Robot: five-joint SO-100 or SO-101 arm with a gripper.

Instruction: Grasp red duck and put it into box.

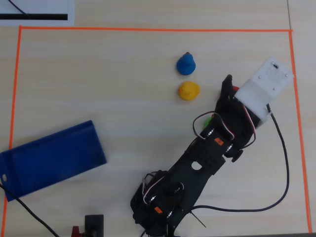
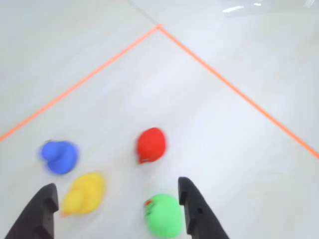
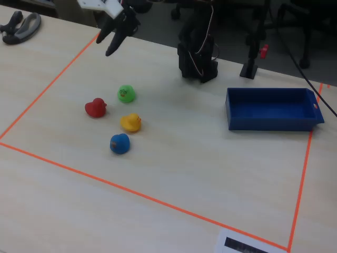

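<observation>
Overhead view: nothing grasped yet. Only a sliver of the red duck point(image 1: 236, 89) visible, tucked against the arm's white wrist housing point(image 1: 266, 86) and otherwise hidden beneath it. Box point(image 1: 49, 158) far off at lower left, dark blue, empty as far as visible. Blue duck point(image 1: 186, 63) and yellow duck point(image 1: 188, 91) just beside each other on the worktop point(image 1: 98, 79), left of the arm; a trace of the green duck point(image 1: 211, 120) peeking out from under it.

Wrist view: fingers point(image 2: 117, 209) spread wide, gripping nothing, both dark tips low in the picture. Red duck point(image 2: 151, 145) ahead of them, roughly on the centreline, apart from both tips. Green duck point(image 2: 163, 215) closest, just beside the right tip; yellow duck point(image 2: 84, 193) near the left tip. Some risk of snagging either on the way in.

Fixed view: fingers point(image 3: 115, 38) raised well above the worktop, open, pointing down toward the ducks. Red duck point(image 3: 96, 107) standing free at the left of the cluster. Box point(image 3: 271, 109) well apart on the right, nothing inside it. By this reckoning the whole task remaining: descent, closing on the duck, carry across, release.
</observation>
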